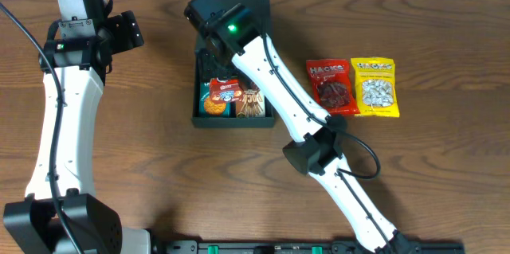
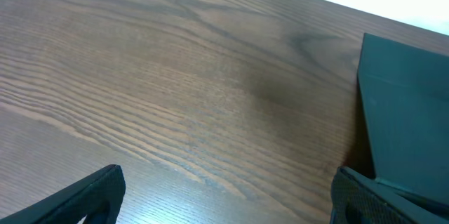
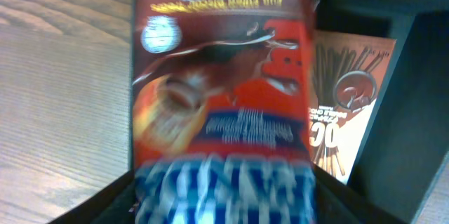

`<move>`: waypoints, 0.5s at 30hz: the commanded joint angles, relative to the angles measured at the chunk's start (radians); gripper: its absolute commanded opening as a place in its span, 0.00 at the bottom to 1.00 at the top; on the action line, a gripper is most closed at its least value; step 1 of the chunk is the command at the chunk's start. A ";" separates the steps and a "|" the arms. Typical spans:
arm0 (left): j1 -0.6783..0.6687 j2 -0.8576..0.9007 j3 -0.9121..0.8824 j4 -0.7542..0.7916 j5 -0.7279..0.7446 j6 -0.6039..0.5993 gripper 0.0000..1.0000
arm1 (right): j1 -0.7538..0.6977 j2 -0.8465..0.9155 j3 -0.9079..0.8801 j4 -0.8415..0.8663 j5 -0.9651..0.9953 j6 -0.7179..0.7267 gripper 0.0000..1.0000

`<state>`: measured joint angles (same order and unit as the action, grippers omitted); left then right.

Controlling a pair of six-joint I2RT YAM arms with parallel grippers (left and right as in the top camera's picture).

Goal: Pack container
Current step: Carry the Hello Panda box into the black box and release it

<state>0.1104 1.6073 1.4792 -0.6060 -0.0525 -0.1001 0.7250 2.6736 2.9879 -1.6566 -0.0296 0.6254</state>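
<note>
Nearest, in the right wrist view: cookie packet (image 3: 221, 97), red and blue, blurred, filling the frame, sitting in the container (image 1: 235, 121). The right pincer (image 1: 211, 59) is above the box. We cannot tell whether it is clamping the packet or clear of it.

Just behind and to the right is a brown chocolate-stick pack (image 3: 351, 97), also inside and right beside the cookie packet.

The container sits on the table (image 2: 175, 76), upper middle, between the two arms, lid open.

Right of it, near but apart, a red packet (image 1: 331, 85) and a yellow packet (image 1: 374, 87) lie side by side, not yet packed.

Farthest off is the left pincer (image 2: 228, 178), jaws wide, nothing in them, over bare table left of the container.

We read this step as seating the cookie packet, roughly halfway through. Next move calls for a confirmed release, a straight lift, then the red packet. It's a flat bag, so pinch an edge. The arm hides the free space inside.
</note>
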 commanded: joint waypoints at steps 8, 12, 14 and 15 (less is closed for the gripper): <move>0.002 0.003 -0.003 -0.014 -0.003 0.011 0.95 | 0.003 0.003 -0.017 0.023 0.048 0.047 0.69; 0.002 0.003 -0.003 -0.018 -0.003 0.011 0.95 | -0.021 0.003 -0.017 -0.005 0.071 0.019 0.32; 0.002 0.003 -0.003 -0.019 -0.003 0.011 0.95 | -0.042 0.003 -0.017 -0.023 0.071 0.005 0.02; 0.002 0.003 -0.003 -0.021 -0.003 0.011 0.95 | -0.052 0.003 -0.017 -0.029 0.072 -0.015 0.01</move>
<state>0.1104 1.6073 1.4792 -0.6228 -0.0525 -0.1001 0.7059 2.6736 2.9757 -1.6749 0.0166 0.6430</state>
